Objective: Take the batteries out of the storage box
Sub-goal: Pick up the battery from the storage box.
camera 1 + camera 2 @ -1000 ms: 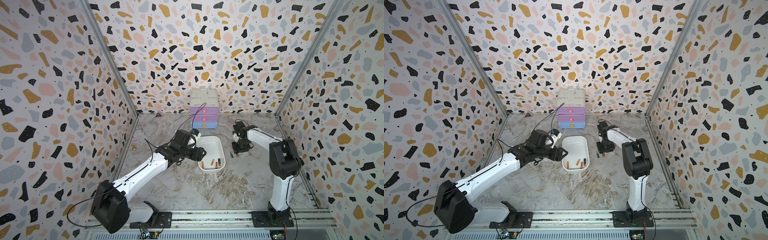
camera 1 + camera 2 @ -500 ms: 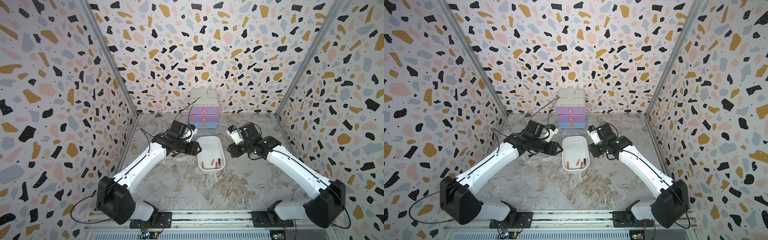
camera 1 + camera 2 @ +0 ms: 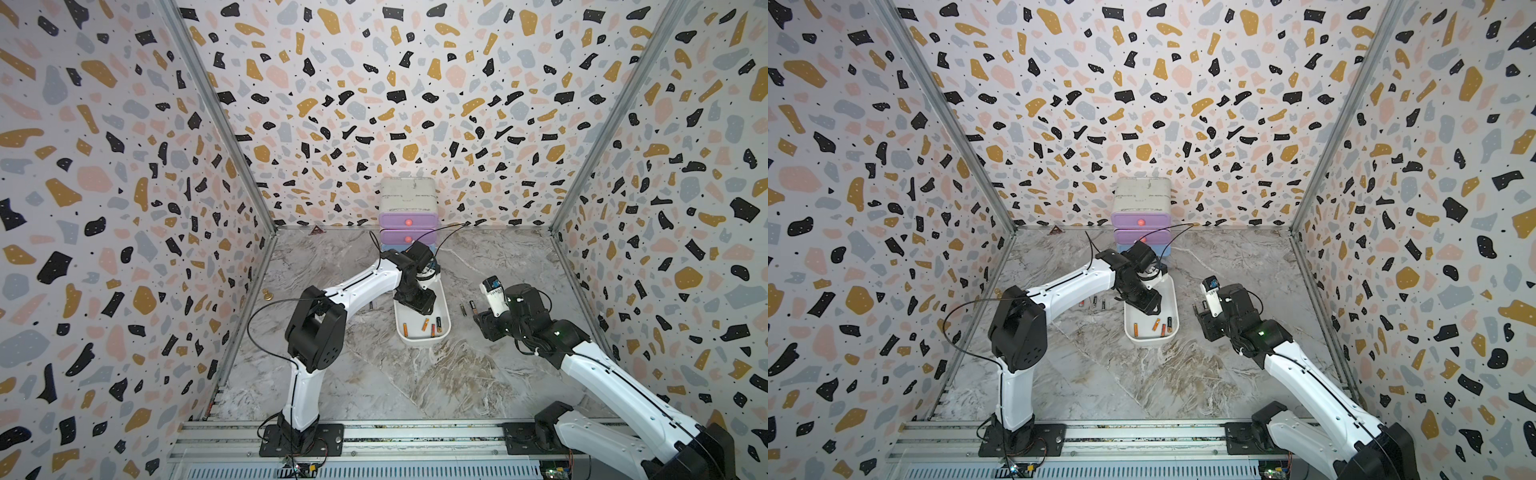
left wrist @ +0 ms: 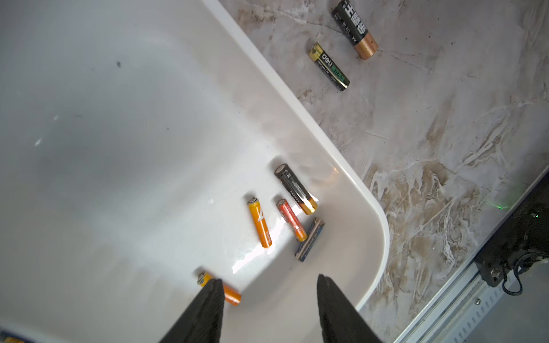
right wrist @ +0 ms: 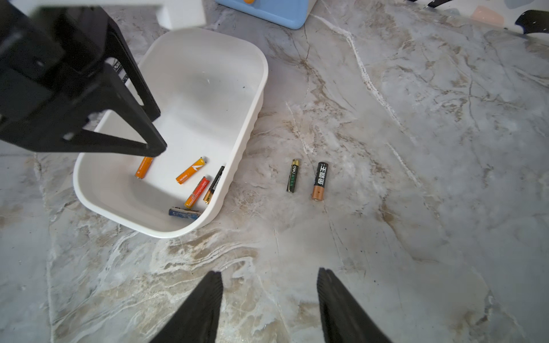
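- Batteries [image 3: 424, 324], mostly orange cylinders, are lying at the near end of the glossy white storage box [image 3: 422, 339] in both top views, the left pincer [image 3: 419, 305] hanging above.
- Left wrist view: its jaws are standing apart, empty, one tip crossing an orange battery [image 4: 230, 295]; closing now is risking flicking it away.
- Right wrist view: the right pincer [image 5: 269, 276] is gaping empty over the marbled table [image 5: 416, 208]; reaching in is risking an arm clash.

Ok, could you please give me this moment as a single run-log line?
left gripper: open, over storage box, by orange battery | right gripper: open, empty, above table | box: five batteries | table: two batteries, right arm's side
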Available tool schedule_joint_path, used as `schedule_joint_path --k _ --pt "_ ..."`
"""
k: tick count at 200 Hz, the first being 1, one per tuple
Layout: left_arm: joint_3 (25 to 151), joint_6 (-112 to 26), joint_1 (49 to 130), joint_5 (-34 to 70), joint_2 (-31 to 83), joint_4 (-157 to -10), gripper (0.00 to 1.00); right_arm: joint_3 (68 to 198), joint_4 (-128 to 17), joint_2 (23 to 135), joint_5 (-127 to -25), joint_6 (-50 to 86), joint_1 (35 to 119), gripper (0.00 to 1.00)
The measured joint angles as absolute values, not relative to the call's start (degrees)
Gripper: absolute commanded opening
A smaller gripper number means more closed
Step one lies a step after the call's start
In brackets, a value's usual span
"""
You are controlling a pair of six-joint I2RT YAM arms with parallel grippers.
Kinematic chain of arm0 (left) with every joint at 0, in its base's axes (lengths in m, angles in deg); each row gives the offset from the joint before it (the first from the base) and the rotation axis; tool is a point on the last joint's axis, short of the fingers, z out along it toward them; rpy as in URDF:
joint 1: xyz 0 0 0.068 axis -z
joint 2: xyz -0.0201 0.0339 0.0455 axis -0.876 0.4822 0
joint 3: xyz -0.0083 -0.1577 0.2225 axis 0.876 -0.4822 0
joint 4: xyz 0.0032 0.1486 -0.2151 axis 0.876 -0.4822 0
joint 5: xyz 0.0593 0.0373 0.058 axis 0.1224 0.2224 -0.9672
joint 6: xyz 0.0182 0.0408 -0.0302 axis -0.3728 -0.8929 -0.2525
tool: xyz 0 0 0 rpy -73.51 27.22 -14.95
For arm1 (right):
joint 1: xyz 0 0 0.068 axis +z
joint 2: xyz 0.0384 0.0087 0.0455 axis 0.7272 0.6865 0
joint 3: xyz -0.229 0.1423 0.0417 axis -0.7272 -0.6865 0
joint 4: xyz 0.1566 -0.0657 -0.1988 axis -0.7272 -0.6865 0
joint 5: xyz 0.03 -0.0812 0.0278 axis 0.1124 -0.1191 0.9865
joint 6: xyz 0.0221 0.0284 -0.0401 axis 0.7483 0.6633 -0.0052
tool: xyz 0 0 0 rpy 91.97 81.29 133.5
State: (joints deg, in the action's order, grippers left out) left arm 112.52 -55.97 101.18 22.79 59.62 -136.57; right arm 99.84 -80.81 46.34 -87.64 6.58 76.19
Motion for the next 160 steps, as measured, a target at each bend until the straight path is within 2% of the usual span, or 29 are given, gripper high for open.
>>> schedule_joint_path --k 58,126,147,160 --pt "114.99 -52.19 104.00 20.85 66.07 -136.22 0.55 99.68 -78.86 44.52 -88.03 5.56 76.19 0.57" --pt "114.29 -49.46 105.61 14.77 67.99 -136.33 0.58 99.25 -78.58 40.61 -88.76 5.38 76.19 0.57" --pt "113.85 -48.89 105.96 13.09 68.06 -136.07 0.56 99.25 -78.58 40.59 -88.82 5.36 76.19 0.58" --pt "113.31 -48.59 106.12 11.93 68.08 -135.74 0.51 99.18 -78.56 40.39 -88.86 5.34 76.19 0.57"
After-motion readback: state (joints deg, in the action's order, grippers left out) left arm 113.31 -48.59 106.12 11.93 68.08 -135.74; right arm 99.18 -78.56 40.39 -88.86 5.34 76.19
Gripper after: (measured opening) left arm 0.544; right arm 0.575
